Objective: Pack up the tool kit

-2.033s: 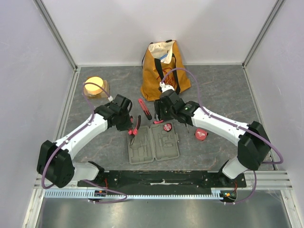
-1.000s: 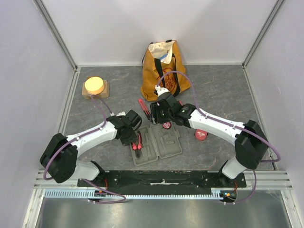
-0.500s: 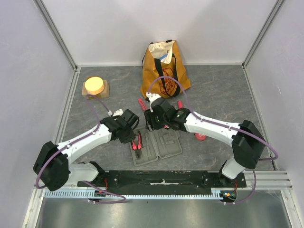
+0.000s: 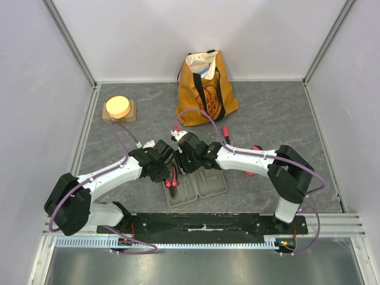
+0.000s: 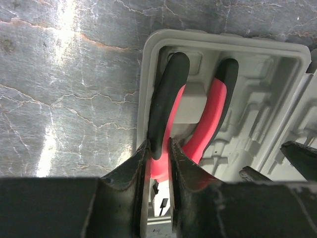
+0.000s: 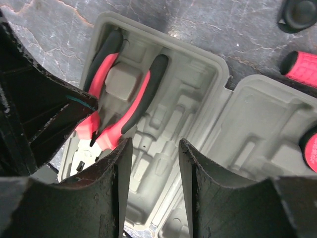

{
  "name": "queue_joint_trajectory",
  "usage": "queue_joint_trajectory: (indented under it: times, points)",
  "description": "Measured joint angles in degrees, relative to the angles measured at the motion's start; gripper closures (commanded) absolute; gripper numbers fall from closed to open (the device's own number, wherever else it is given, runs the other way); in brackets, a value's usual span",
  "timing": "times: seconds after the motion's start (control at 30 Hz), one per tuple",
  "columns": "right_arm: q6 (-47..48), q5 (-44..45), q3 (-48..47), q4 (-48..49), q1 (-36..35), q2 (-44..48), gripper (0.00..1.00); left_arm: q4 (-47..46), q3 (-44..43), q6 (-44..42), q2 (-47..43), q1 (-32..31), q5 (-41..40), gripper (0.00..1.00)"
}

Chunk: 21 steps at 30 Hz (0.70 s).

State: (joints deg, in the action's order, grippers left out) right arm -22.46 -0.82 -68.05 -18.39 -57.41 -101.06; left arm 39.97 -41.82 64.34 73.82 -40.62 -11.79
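I see my left gripper (image 5: 159, 166) closing in on one handle of the red-and-black pliers (image 5: 212, 116), which lie in the open grey moulded plastic case (image 5: 267, 99), while my right gripper (image 6: 151, 173) hangs half-spread and empty, crowding in just above.

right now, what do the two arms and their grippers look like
Both arms have white links and bulky black joints: left arm, right arm. A thin purple cable loops along each. The left gripper and right gripper have black, scuffed, wedge-shaped fingers.

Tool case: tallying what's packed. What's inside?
Red-and-black pliers, one handle just under the jaws of the left gripper, and a round red-and-black item. Other visible slots of the case look empty; the stretch under the jaws is hidden.
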Motion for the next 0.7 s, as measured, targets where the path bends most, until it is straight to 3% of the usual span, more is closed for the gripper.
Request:
queue_joint_trajectory:
  times: [0.2, 0.43, 0.7]
  points:
    - [-0.46, -2.91, 0.0, 2.86, -0.35, -1.38, 0.58, -3.34, 2.32, 0.33, -0.79, 0.15, 1.77, 0.96]
    - [-1.36, -5.25, 0.0, 5.11, -0.52, -4.48, 0.67, -8.22, 6.29, 1.42, -4.46, 0.15, 4.61, 0.9]
    - [-2.14, -5.35, 0.0, 5.51, -0.52, -5.46, 0.8, -6.56, 6.88, 2.08, -6.4, 0.13, 4.55, 0.9]
